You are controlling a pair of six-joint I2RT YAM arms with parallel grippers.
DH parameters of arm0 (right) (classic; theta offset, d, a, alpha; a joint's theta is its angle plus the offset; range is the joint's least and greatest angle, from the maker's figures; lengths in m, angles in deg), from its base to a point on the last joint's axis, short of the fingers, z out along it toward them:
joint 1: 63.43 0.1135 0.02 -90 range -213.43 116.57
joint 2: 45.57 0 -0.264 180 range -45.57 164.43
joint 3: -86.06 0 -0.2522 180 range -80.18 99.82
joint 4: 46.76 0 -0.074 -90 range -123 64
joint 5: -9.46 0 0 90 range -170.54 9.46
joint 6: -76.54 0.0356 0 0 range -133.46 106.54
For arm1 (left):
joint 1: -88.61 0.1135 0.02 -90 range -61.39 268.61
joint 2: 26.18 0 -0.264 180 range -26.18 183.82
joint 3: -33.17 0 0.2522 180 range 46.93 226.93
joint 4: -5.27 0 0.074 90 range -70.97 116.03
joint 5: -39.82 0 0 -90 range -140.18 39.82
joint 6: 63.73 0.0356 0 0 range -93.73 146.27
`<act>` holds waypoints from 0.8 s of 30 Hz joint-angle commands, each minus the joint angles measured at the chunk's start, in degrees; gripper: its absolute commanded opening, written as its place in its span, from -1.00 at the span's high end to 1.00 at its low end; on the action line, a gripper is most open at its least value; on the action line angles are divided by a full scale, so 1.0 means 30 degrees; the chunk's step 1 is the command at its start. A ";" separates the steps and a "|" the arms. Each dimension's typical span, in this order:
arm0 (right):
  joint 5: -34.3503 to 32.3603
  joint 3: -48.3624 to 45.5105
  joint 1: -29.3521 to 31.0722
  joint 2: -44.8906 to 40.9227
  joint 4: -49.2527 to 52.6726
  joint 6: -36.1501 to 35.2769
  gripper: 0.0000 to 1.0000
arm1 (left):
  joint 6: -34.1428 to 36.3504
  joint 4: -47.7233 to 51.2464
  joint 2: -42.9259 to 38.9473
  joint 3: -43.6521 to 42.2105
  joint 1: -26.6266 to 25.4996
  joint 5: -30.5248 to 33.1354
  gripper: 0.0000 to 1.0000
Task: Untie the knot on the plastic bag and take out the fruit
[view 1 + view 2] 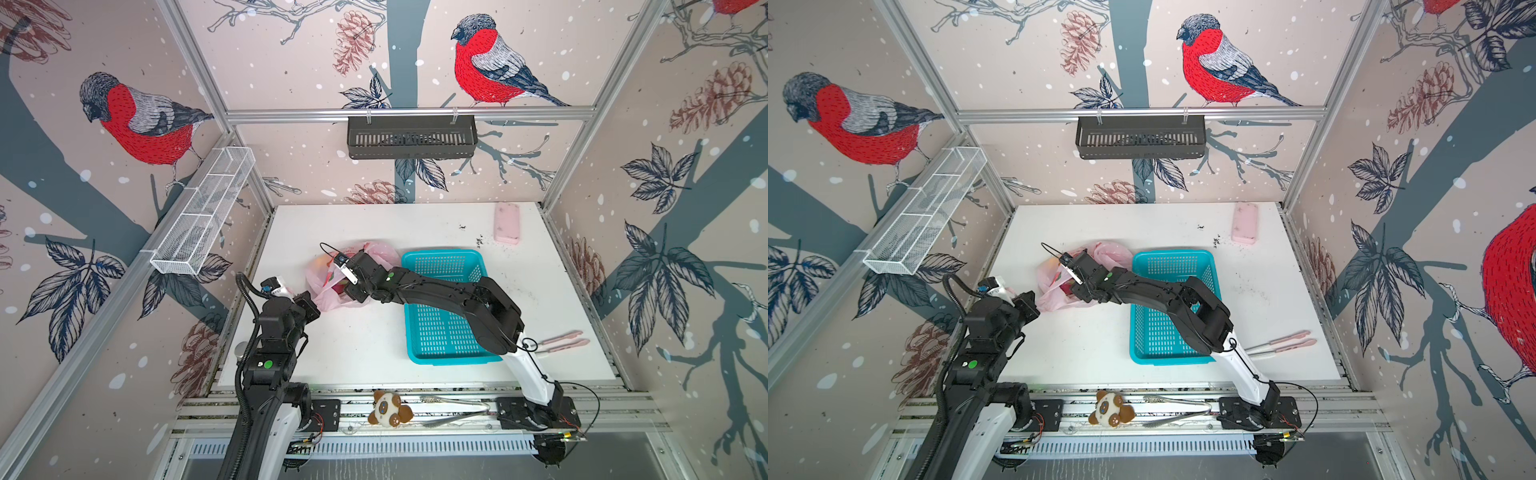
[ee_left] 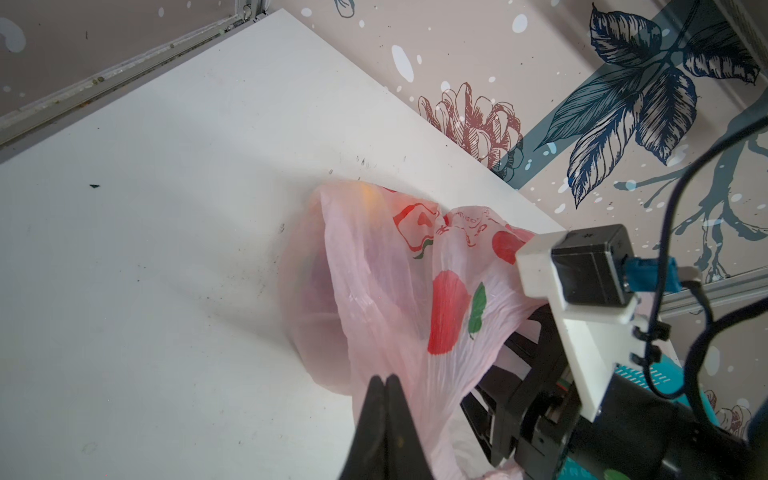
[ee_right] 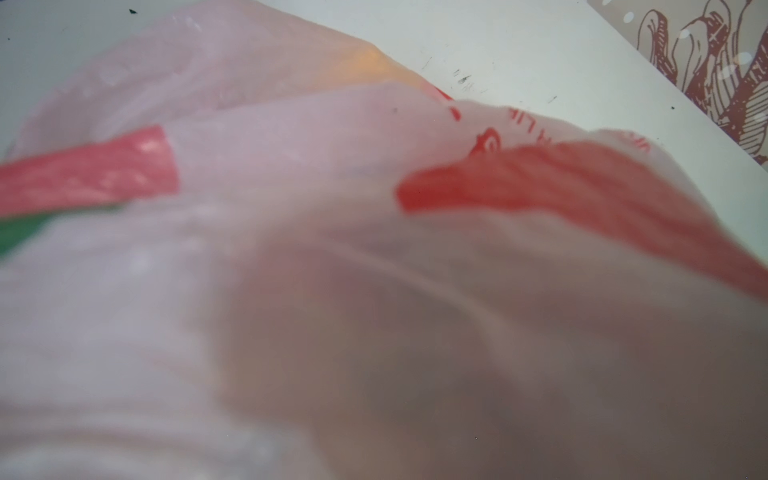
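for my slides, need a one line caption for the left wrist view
Shut left gripper pinches the pink plastic bag on the white table; open right gripper beside it.

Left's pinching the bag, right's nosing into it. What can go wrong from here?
1. The left gripper pinches only thin film of the plastic bag; a hard pull may tear it or slip free.
2. The right wrist view is all blurred film, so the right gripper, jaws apart at the bag, may catch plastic instead of the fruit.
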 commanded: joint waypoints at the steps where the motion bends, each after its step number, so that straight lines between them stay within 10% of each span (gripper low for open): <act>1: 0.0501 0.0345 -0.0035 0.0340 -0.0049 -0.0795 -0.36 | 0.0015 -0.0591 0.0233 0.0215 0.0015 0.0092 1.00; 14: 0.1270 0.0872 -0.0213 0.1553 -0.0825 -0.1331 -0.33 | 0.0251 -0.1908 0.1755 0.0346 0.0008 0.0021 1.00; 24: 0.2168 0.0589 -0.0149 0.1744 -0.1062 -0.1217 0.08 | 0.0428 -0.2730 0.2620 0.0054 0.0012 0.0295 1.00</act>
